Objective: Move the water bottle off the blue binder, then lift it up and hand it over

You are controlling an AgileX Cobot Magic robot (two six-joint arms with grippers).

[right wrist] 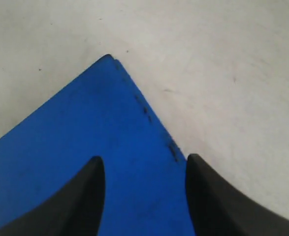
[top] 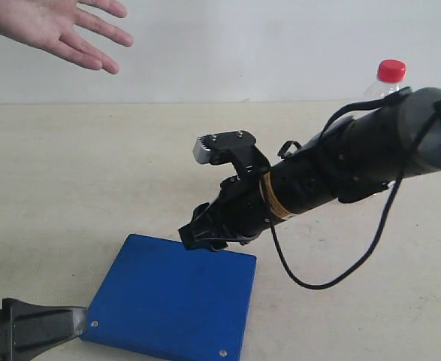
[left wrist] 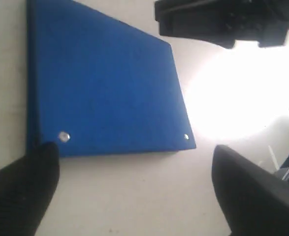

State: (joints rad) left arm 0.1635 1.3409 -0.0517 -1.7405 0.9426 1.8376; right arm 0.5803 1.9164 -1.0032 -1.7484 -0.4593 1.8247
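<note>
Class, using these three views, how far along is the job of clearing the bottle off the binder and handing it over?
Done: the water bottle stands off the blue binder, behind the right arm. In hand: the right gripper is open at the binder's far edge and grips nothing. The left gripper is open by a near corner. Left: grasp, lift and handover to the waiting open hand.

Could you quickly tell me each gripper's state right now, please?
Left gripper: open, empty.
Right gripper: open, empty, at the blue binder's edge.
</note>
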